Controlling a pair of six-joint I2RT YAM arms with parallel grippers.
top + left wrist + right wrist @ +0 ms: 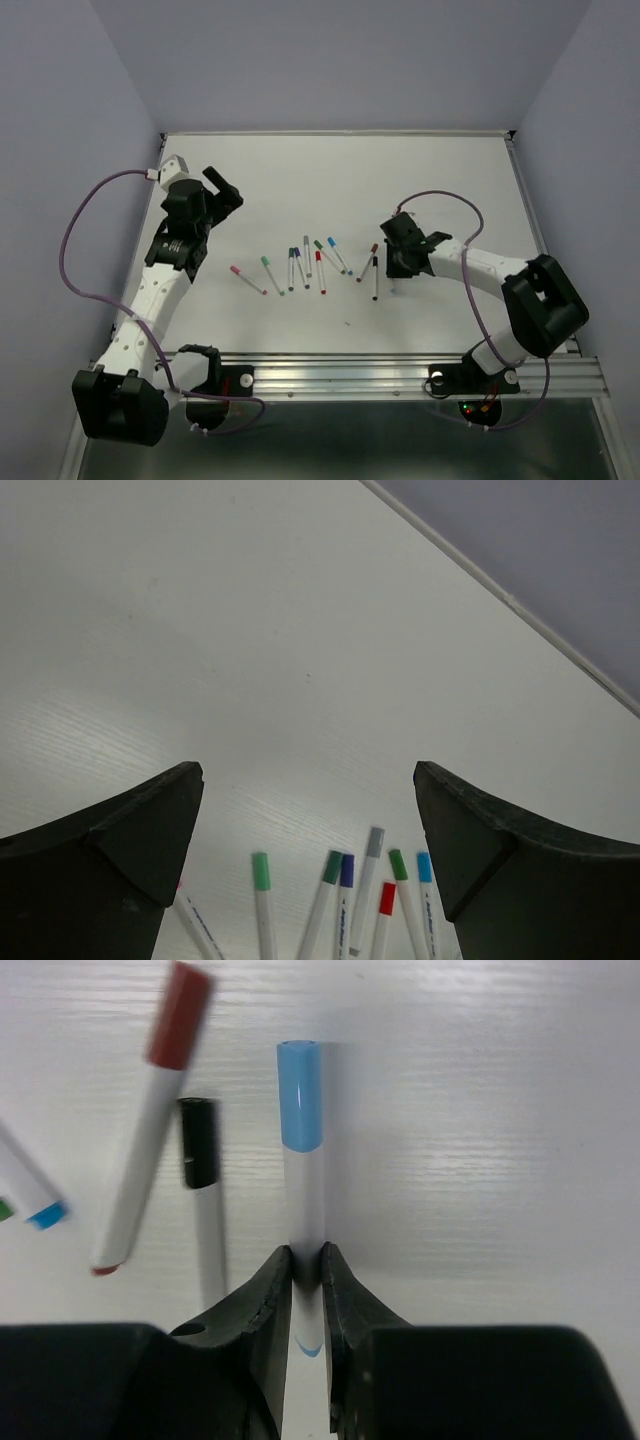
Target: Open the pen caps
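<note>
**Pen caps: none seen off**

Item in hand: thin white-barrelled plastic pen (303,1185), light-blue cylindrical cap (300,1095) on, barrel pinched by right gripper (305,1260), just right of the row of capped pens (305,262). Left gripper (308,780) spread, empty (far-left of the row). Judged: every cap remains.

Left arm (160,280) raised with jaws wide apart; right arm (480,268) low, jaws clamped on a pen (303,1200).

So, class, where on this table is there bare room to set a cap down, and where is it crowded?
Bare: the strip of table between the pens and the far edge; a narrower one between pens and near rail. Crowded: the middle, where the right gripper holds a pen.
</note>
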